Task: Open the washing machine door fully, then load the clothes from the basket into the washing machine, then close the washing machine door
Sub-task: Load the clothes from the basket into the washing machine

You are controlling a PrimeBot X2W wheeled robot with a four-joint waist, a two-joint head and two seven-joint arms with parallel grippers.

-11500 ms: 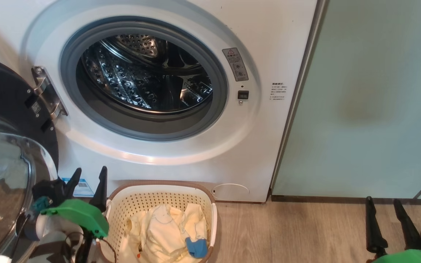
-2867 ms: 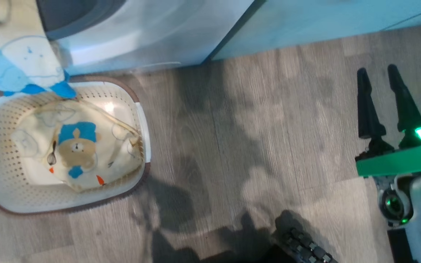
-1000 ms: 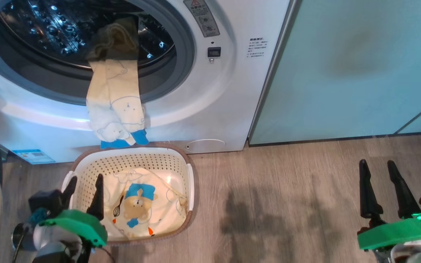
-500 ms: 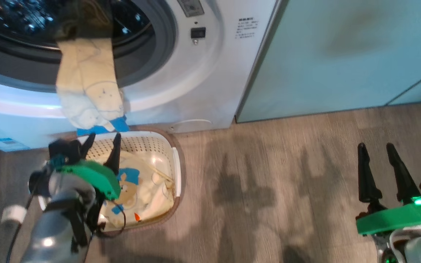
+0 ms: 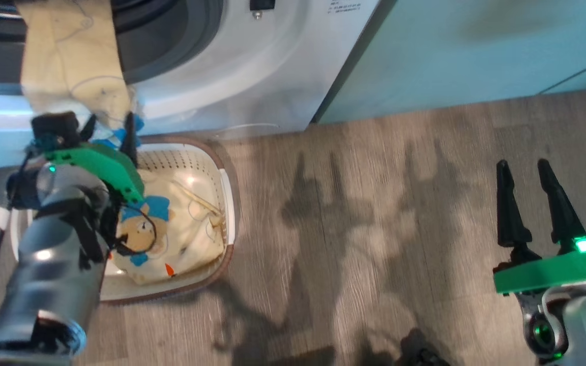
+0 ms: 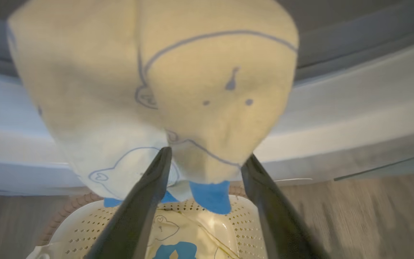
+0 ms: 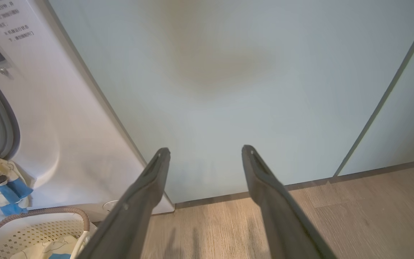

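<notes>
Left gripper: fingers spread, tips flanking the blue hem of the hanging cloth
Hanging cloth: draped out of the washing machine's opening, at 11 o'clock from the basket
Bear shirt: lying in the basket
Right gripper: fingers spread, empty, at 3 o'clock in head view
Right wrist view: green cabinet ahead, hem at 8 o'clock

Washing machine: drum and upper front cut off by top edge of head view.
Hanging garment: upper end cut off at top edge; soft and blurred in left wrist view.
Basket: left side hidden behind left forearm.
Left gripper: contact with garment impossible to tell.
</notes>
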